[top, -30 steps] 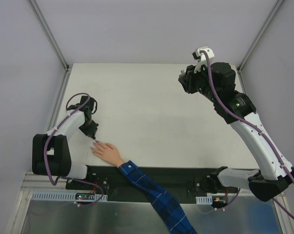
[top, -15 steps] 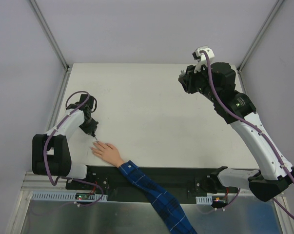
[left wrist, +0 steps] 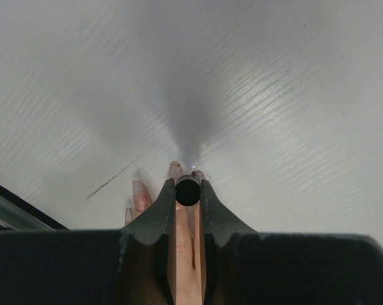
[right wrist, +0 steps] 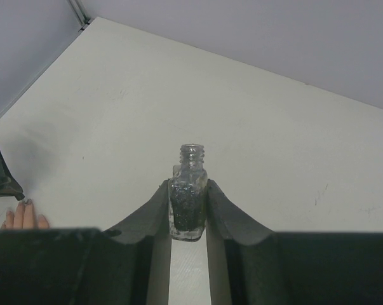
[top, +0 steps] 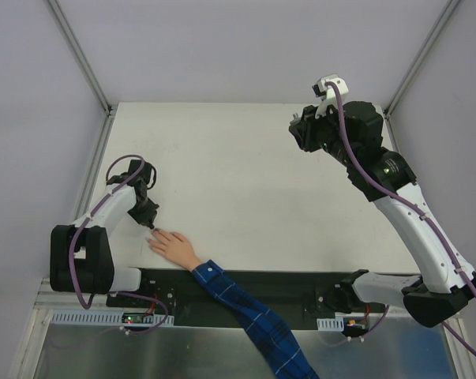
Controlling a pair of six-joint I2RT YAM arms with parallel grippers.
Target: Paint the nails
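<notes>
Pinching black round cap [left wrist: 187, 191] over nails [left wrist: 174, 168] of pale flesh-coloured hand [top: 174, 245] in left claw [left wrist: 187, 184], gripping uncapped dark glass bottle [right wrist: 188, 206] well apart in right claw [right wrist: 188, 185].

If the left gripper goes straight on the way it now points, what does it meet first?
Probably the nails of the hand, just beyond its black cap; depth is unclear.

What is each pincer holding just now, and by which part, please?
The right pincer clamps the small open bottle by the sides of its body. The left pincer pinches a black round piece, probably the brush cap, by its sides.
</notes>
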